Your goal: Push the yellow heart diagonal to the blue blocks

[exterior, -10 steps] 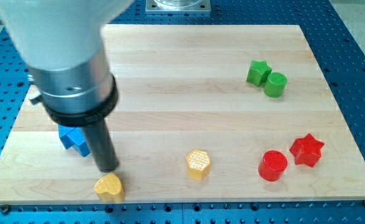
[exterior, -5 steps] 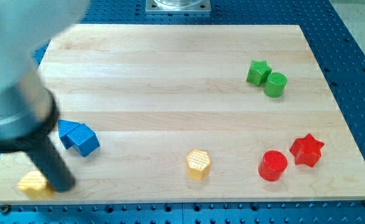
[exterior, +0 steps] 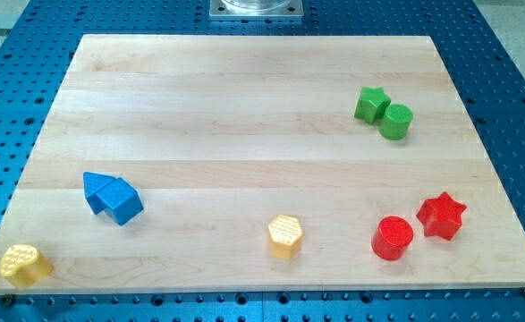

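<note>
I have the yellow heart (exterior: 24, 265) sitting in the lower left corner of the counter (exterior: 244, 107), close to both edges. The two blue blocks (exterior: 112, 198) touch each other up and to its right, so the heart already lies on a diagonal from them. My tip is not clearly visible; only a dark sliver shows at the frame's left edge, just left of the heart. The end effector is a bare rod with nothing to open or close.
</note>
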